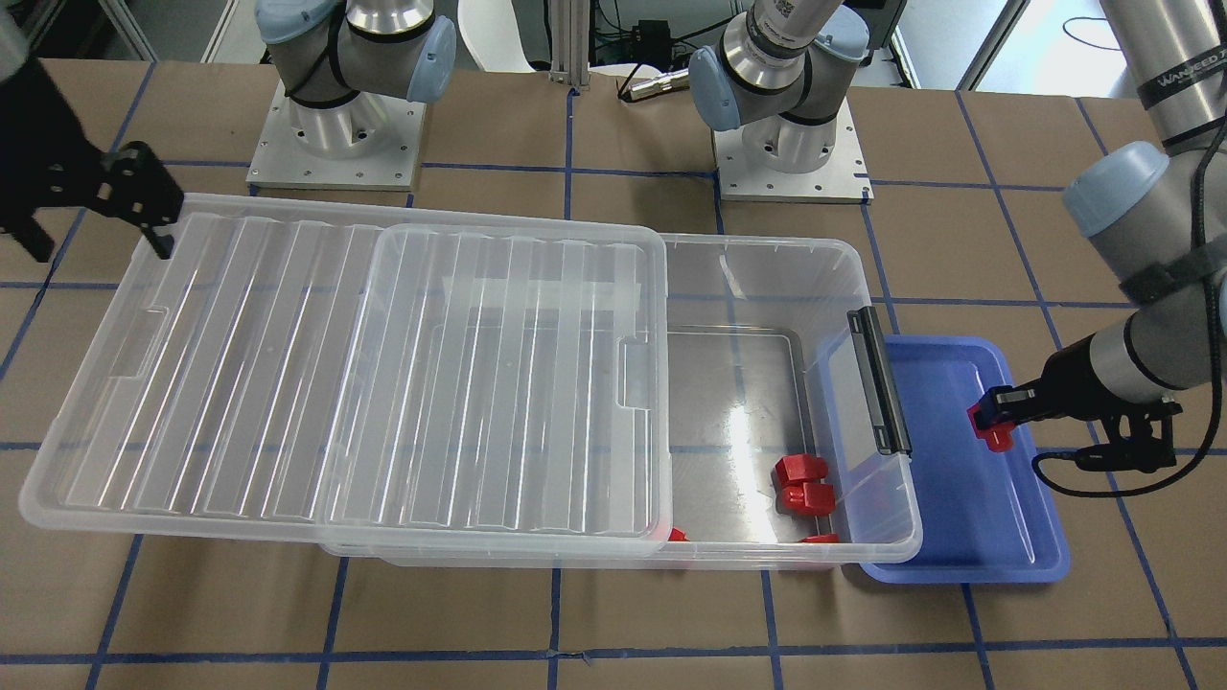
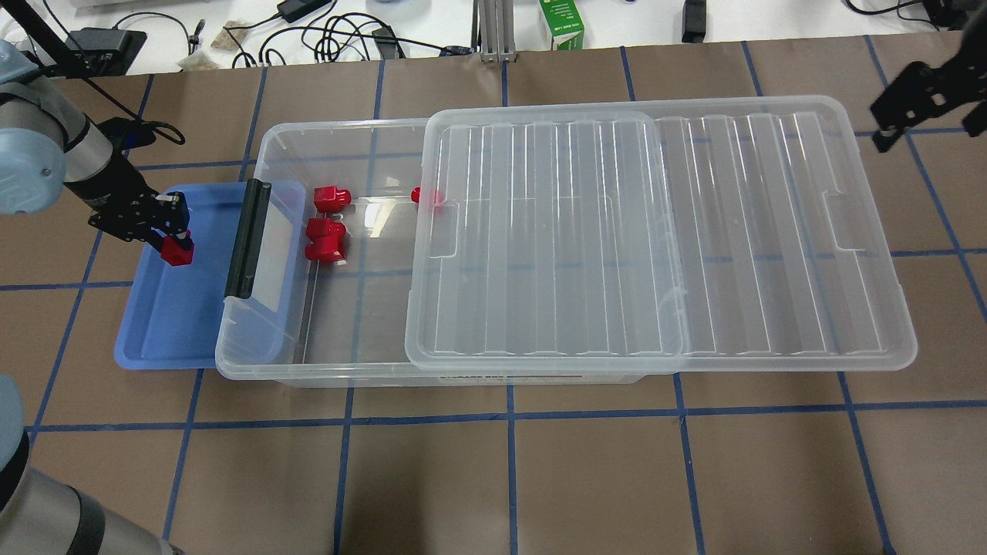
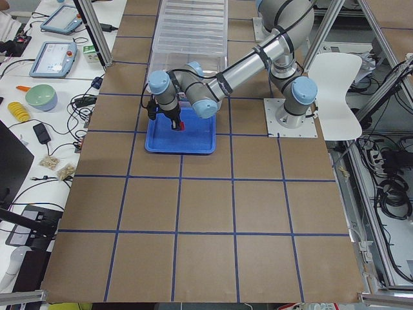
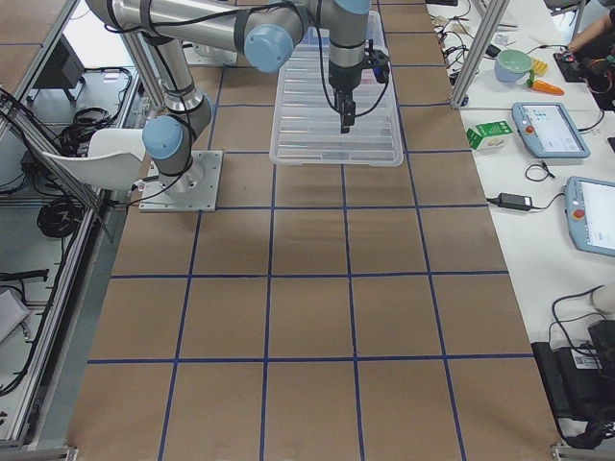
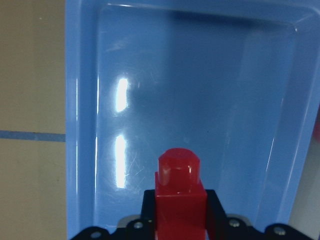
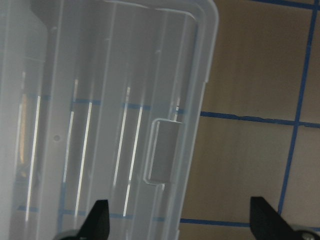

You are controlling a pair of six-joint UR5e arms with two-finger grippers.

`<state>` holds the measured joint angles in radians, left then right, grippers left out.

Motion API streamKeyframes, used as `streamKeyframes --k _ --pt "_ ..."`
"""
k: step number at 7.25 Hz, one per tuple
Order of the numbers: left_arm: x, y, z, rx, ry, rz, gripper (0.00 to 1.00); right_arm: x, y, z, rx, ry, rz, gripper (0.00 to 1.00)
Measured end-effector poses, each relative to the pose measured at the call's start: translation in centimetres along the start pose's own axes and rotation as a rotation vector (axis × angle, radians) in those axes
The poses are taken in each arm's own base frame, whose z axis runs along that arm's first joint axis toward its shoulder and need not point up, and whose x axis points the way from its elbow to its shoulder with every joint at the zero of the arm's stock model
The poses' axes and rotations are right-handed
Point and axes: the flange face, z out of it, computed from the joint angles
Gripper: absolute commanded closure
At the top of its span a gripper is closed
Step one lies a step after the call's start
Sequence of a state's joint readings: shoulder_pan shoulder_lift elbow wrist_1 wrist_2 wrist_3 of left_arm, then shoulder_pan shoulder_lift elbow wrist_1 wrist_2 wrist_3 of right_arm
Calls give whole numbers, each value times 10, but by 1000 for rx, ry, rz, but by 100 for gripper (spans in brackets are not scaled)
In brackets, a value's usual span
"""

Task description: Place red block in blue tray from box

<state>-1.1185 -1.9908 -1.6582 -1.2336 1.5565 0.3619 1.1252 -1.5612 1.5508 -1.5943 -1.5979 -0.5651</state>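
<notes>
1. L hand [image 2: 171,237]: clamped on one red block [image 5: 179,192], gripping its squarish body, stub pointing away from the wrist cam.
2. That block hangs over the blue tray [image 2: 158,331], inside the rim. It doesn't touch the floor.
3. The box [image 2: 339,368] sits on the worktop [image 2: 540,478]; in the overhead view its latch end overlaps the tray's side.
4. The lid [image 2: 694,231] is slid sideways, covering only the box's other end and sticking out past it.
5. More red blocks [image 2: 328,199] lie in the uncovered part, nr the latch end.
6. R hand [image 6: 180,220]: fingers spread wide, holding nothing, over the lid's outer end.
</notes>
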Motion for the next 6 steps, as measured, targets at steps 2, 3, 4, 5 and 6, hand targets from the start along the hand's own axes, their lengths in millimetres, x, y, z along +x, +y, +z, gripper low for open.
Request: streamKeyframes --k 2,3,4,5,6 --pt "-3 -10 23 -10 5 4 100 45 3 44 -52 -35 19 0" --pt "-2 -14 31 -15 7 7 100 54 0 71 -64 -42 23 0" --pt "0 -16 35 -15 8 11 100 60 -3 97 -65 -37 25 0" --pt "3 -17 37 -15 7 17 100 61 -2 117 -56 -26 25 0" --pt "5 -18 37 -14 7 20 100 60 0 130 -50 -20 26 0"
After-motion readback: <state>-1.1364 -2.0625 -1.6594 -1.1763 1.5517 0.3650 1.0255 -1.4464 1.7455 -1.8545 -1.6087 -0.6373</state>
